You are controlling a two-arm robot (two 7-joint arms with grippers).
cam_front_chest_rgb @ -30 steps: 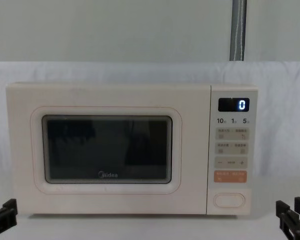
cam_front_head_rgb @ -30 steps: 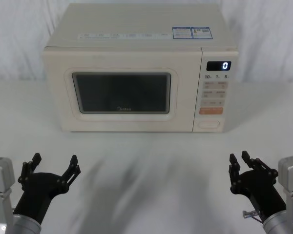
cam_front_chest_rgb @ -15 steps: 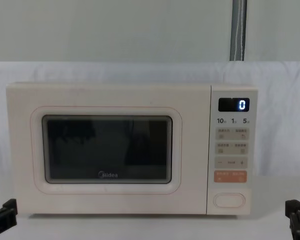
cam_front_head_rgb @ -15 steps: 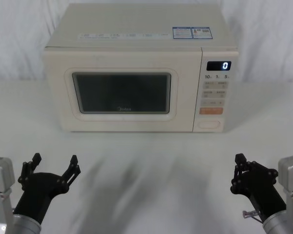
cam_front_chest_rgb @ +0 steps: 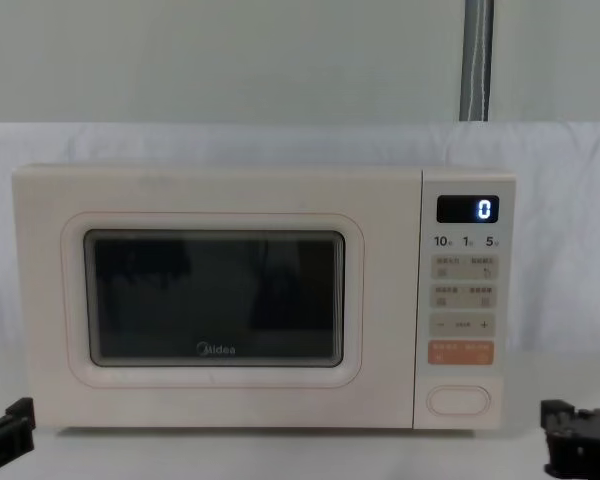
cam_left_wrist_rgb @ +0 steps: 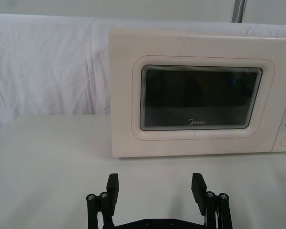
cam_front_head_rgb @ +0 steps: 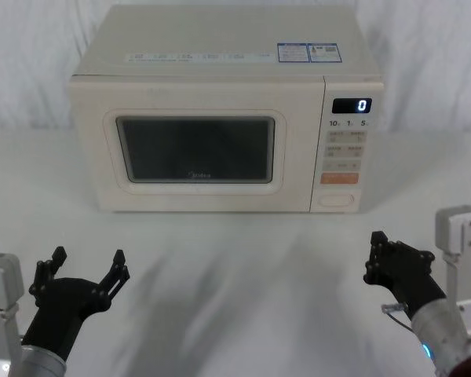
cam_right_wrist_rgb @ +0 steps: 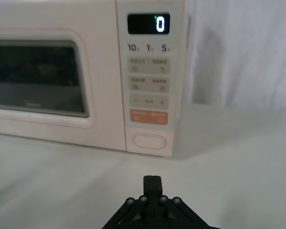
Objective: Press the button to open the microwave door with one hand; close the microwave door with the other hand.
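Note:
The cream microwave stands at the table's back with its door shut flat against the body. The oval button sits at the bottom of the control panel, under an orange key. My right gripper is shut, its tips pointing at the button from well in front of it, apart from the panel. My left gripper hangs open low at the front left, far from the door, with nothing between its fingers.
The white-clothed table stretches bare between the grippers and the microwave. The display reads 0. A white cloth backdrop hangs behind, and a grey pole rises at the back right.
My right gripper has closed its fingers and turned its tips toward the control panel, shifting slightly forward. The left arm and the door have not moved.

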